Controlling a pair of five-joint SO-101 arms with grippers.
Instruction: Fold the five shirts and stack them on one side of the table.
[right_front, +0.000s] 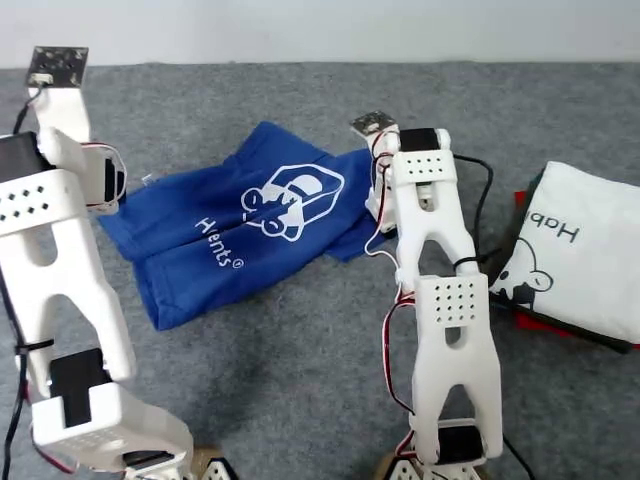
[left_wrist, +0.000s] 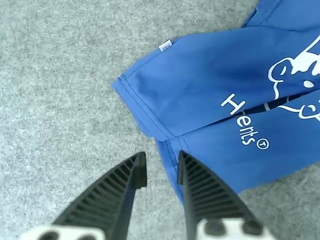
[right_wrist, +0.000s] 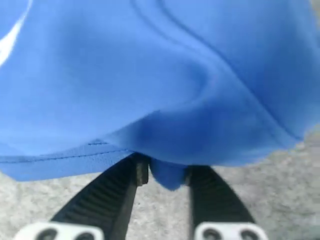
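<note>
One blue shirt (right_front: 235, 235) lay on the surface (right_front: 300, 380); the right gripper (right_wrist: 166, 175) was closing on its right edge, the left gripper (left_wrist: 161, 157) hung spread over its left hem.

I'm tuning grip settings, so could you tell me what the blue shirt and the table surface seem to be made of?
The blue shirt looks like smooth, matte knit fabric, possibly synthetic: soft folds and stitched hems. The table surface looks like grey felt or short-pile carpet: fuzzy, speckled texture.

Blue shirt (right_front: 200, 262) with white print
</note>
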